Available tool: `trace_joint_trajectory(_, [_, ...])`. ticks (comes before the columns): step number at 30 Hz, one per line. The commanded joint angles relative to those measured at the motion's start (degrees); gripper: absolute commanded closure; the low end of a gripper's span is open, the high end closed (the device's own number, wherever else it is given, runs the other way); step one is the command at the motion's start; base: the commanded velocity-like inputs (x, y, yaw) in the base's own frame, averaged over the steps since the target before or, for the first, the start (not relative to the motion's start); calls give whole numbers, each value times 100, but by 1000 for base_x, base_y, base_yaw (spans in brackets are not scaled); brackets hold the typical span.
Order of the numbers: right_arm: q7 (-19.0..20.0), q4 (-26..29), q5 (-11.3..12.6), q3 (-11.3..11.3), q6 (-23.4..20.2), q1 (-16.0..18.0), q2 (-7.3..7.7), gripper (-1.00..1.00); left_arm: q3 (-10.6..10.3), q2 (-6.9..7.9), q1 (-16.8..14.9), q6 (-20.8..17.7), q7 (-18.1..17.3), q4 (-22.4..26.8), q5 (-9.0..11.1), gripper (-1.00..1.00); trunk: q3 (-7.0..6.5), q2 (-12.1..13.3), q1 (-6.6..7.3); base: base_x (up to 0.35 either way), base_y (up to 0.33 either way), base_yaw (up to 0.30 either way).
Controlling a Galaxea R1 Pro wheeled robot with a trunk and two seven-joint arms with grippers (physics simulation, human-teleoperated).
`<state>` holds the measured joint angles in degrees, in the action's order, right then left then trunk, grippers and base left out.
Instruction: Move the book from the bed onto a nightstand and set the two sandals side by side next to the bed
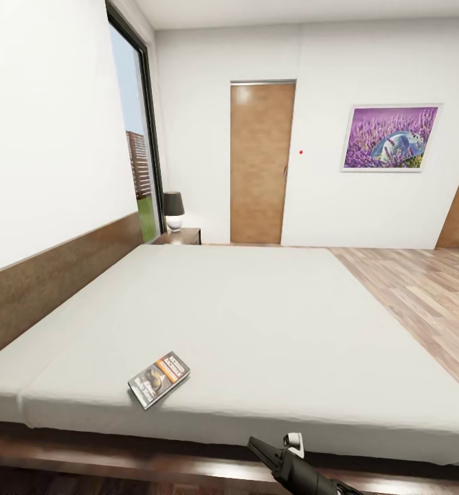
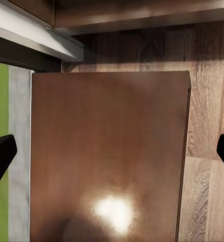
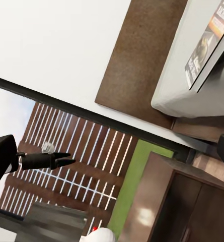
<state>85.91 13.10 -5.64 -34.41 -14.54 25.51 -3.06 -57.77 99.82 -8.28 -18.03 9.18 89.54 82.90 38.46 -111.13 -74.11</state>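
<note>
The book [image 1: 159, 379] lies flat on the bed [image 1: 257, 309] near its front edge, left of centre, dark cover with an orange band facing up. My right gripper [image 1: 274, 443] hangs low in front of the bed frame, right of the book and apart from it, open and empty. In the right wrist view the book [image 3: 208, 44] rests by the mattress edge, far beyond the spread fingertips [image 3: 2, 157]. My left gripper [image 2: 112, 154] is open above the glossy top of a nightstand [image 2: 109, 151]. A second nightstand [image 1: 181, 237] stands at the bed's far corner. The sandals are out of view.
A dark-shaded lamp [image 1: 173, 210] sits on the far nightstand beside a tall window [image 1: 141, 165]. The brown headboard [image 1: 51, 282] runs along the left wall. Wood floor [image 1: 422, 302] opens to the right of the bed, with a closed door [image 1: 260, 161] on the back wall.
</note>
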Motion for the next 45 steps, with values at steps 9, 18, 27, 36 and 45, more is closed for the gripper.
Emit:
trace_joint_trajectory(9, [30, 8, -60, -48, -58, 2, -10, -100, -26, 2, -42, -57, 40, 7, 72, -100, 6, -3, 0, 0, 5, 0])
trace_joint_trajectory(18, [31, 8, -60, -49, -52, -2, -10, -100, -26, 3, -42, -74, 40, 3, 72, -100, 6, -3, 0, 0, 98, 0])
trace_joint_trajectory(27, [31, 8, -60, -49, -51, 1, -10, -100, -24, 2, -42, -79, 40, 2, 59, -100, 6, -3, 0, 0, 31, 0])
trace_joint_trajectory(36, [32, 8, -60, -52, -50, -1, -17, -100, -25, 2, -42, -78, 40, 2, 54, -100, 6, -3, 0, 0, 81, 0])
trace_joint_trajectory(45, [37, 8, -60, -50, -49, 2, -19, -100, -26, 2, -42, -81, 40, 2, 51, -100, 6, -3, 0, 0, 30, 0])
